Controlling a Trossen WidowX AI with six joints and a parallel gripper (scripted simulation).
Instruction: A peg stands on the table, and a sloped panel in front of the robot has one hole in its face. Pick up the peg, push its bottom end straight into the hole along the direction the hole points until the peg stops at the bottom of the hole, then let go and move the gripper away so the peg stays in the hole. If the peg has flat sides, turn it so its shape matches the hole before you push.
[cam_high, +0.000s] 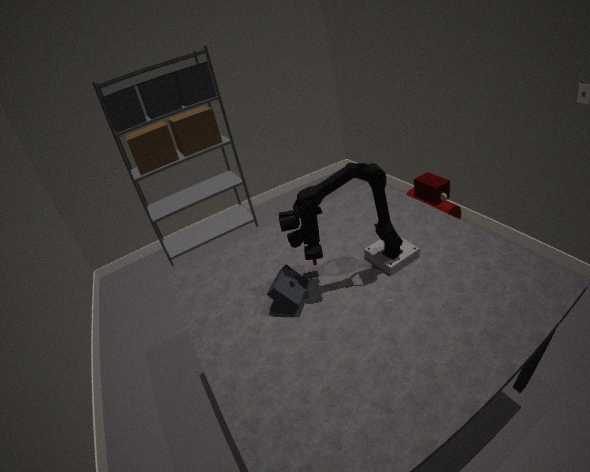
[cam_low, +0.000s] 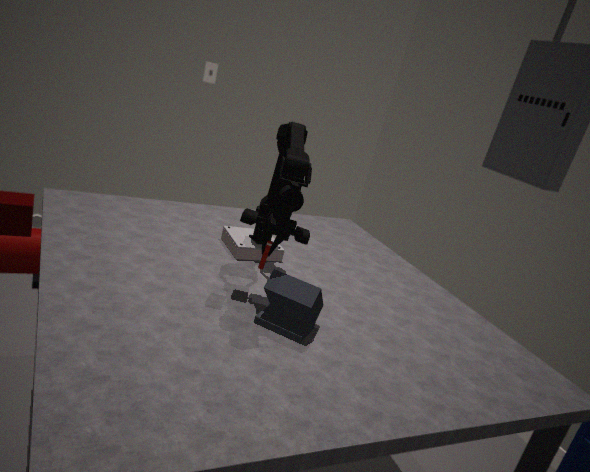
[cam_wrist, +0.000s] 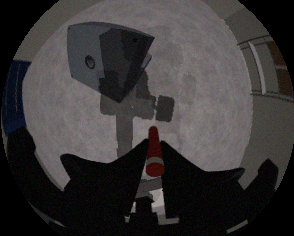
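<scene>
Gripping the red peg (cam_wrist: 153, 152) between closed fingers, hand (cam_wrist: 150, 185) hung above the table (cam_wrist: 206, 89), peg lifted off it and pointing down and away from the palm. Held by its upper end, with the lower end sticking out below the fingertips; in the exterior view, peg (cam_low: 265, 254) tilted, lower tip free in the air. Looked round and slim from the wrist view, flat sides not to be told at this size. Judged stiff and light, smooth enough to slide or swivel in a two-finger pinch if pushed off-axis; no sign of fragility. Judged best kept pinched high as shown, leaving the bottom end bare for entry, though such a high hold gives the tip room to lever sideways on contact.

Beyond the peg tip, ahead and to one side of the hand: sloped panel (cam_wrist: 109, 55) resting on the table, with its hole (cam_wrist: 90, 62) a small dark circle in the lighter face. Peg tip apart from that face, not yet lined up with the hole. Seen from the top view, hand (cam_high: 313, 254) stood up and behind the panel (cam_high: 289, 287), gap plain between them.

Farther off, past the panel: shelf unit (cam_high: 175, 150) against the wall.
</scene>
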